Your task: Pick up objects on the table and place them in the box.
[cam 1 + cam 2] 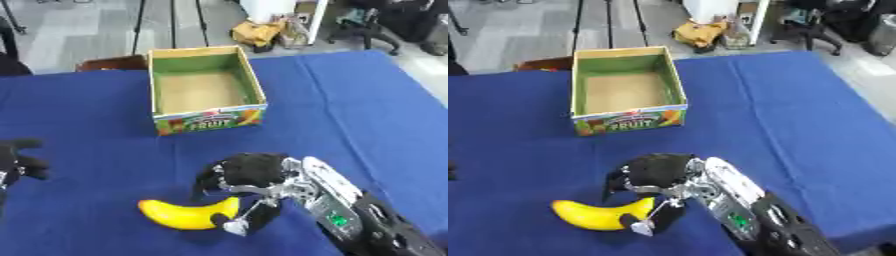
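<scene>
So the yellow plastic-looking banana (185,213) is lying on its side on the blue cloth-covered table (367,105), down near the front edge, with its curve bowing toward the camera and its right tip tucked in under the robot's black right hand (248,176). That hand comes in from the lower right on a silver and black forearm, and its fingers are curled down over the banana's right end with the thumb (219,219) touching the fruit from the near side, but it is still open around that end, and the banana is on the cloth, not lifted. The open cardboard box with green inner walls and a colourful fruit label on the front (206,82) sits further back, roughly centre, well apart from the banana, and you can see its bare brown floor. The left hand (19,162) only peeks in at the left edge, black fingers partly bent and not touching anything, well away from both banana and box.
</scene>
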Action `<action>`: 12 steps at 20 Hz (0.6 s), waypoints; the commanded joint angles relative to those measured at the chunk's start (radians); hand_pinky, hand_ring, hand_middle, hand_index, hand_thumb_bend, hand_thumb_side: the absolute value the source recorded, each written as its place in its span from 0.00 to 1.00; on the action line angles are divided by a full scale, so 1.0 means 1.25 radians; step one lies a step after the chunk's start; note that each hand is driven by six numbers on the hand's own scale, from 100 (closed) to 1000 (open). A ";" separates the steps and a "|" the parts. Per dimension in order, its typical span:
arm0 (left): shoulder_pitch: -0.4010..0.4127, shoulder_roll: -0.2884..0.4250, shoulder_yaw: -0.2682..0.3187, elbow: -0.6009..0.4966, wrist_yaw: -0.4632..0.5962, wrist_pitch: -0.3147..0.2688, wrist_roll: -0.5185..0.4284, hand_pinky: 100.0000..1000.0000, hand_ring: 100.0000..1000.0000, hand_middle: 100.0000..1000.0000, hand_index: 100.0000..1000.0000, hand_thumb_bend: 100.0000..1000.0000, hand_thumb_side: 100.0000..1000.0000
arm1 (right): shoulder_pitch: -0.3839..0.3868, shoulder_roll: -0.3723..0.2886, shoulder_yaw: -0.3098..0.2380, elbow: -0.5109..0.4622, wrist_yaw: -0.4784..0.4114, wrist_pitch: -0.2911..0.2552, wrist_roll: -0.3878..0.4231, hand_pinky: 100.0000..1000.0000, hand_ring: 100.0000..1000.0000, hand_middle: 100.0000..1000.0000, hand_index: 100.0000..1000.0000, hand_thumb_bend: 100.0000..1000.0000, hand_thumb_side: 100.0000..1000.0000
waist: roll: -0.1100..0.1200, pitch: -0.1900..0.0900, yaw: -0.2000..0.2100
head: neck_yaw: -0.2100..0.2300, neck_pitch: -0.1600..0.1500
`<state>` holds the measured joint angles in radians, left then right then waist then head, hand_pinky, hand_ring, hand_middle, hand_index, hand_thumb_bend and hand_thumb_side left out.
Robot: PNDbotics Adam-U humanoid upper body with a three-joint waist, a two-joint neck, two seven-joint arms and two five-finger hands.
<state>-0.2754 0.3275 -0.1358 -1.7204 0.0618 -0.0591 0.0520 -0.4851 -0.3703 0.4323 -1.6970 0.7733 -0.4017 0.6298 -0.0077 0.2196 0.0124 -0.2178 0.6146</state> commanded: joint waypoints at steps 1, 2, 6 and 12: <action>-0.011 0.018 0.001 -0.011 -0.001 0.001 -0.001 0.45 0.50 0.64 0.68 0.51 0.81 | -0.010 0.000 -0.003 0.006 0.011 -0.003 0.003 0.59 0.84 0.74 0.82 0.00 0.26 | 0.004 -0.011 -0.001 | -0.004 0.001; -0.012 0.018 0.001 -0.012 -0.001 0.001 -0.001 0.45 0.50 0.64 0.68 0.51 0.81 | -0.011 0.002 -0.002 0.011 0.014 -0.004 0.002 0.60 0.84 0.74 0.82 0.00 0.28 | 0.005 -0.011 -0.001 | -0.004 0.001; -0.012 0.018 0.001 -0.013 0.000 0.002 -0.001 0.45 0.50 0.64 0.68 0.51 0.81 | -0.010 0.006 0.000 0.033 0.030 -0.012 -0.003 0.60 0.84 0.74 0.82 0.00 0.34 | 0.008 -0.010 0.000 | -0.005 0.001; -0.014 0.018 0.000 -0.014 0.000 0.002 -0.002 0.45 0.50 0.64 0.68 0.51 0.81 | -0.010 0.007 0.005 0.057 0.053 -0.026 -0.015 0.60 0.84 0.74 0.82 0.00 0.39 | 0.009 -0.009 0.001 | -0.007 -0.002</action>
<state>-0.2768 0.3275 -0.1381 -1.7209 0.0618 -0.0570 0.0500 -0.4846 -0.3553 0.4394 -1.6222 0.8288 -0.4278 0.6135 0.0001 0.2212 0.0135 -0.2227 0.6146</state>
